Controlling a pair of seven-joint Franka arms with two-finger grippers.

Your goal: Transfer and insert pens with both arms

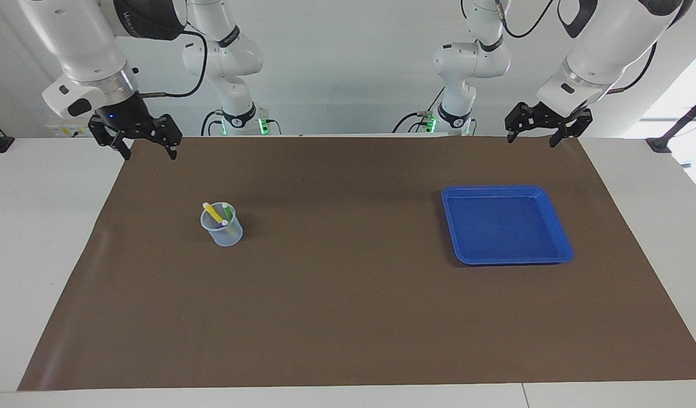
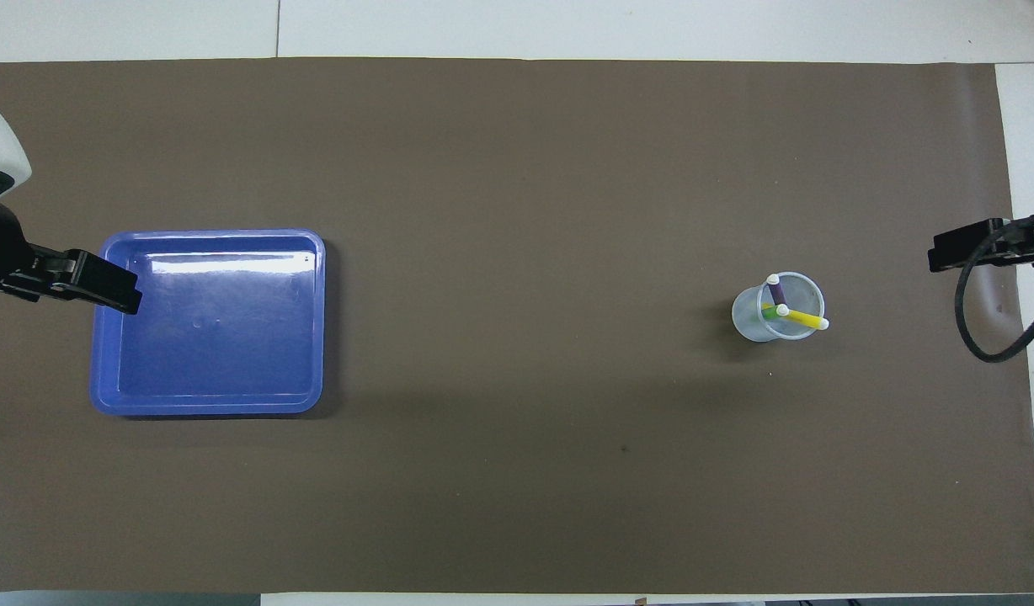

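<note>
All three pens stand in the little clear cup (image 1: 221,228) on the brown mat (image 1: 348,317), toward the right arm's end of the table. The yellow pen (image 1: 213,212) leans over the rim, the green pen (image 1: 229,212) stands beside it, and the purple pen (image 2: 779,291) shows best from overhead. The blue tray (image 1: 559,229) sits well apart from the cup, toward the left arm's end, and has nothing in it.

The right gripper (image 1: 135,143) hangs up in the air over the mat's corner near the robots, fingers spread wide, holding nothing. The left gripper (image 1: 548,126) hangs over the mat's edge near the robots, close to the tray, also wide open and with nothing in it.

It looks like the putting-in step is done, since no pen is left outside the cup. No more grabbing seems to be needed; the arms only need to keep away from the cup so they do not knock it over
</note>
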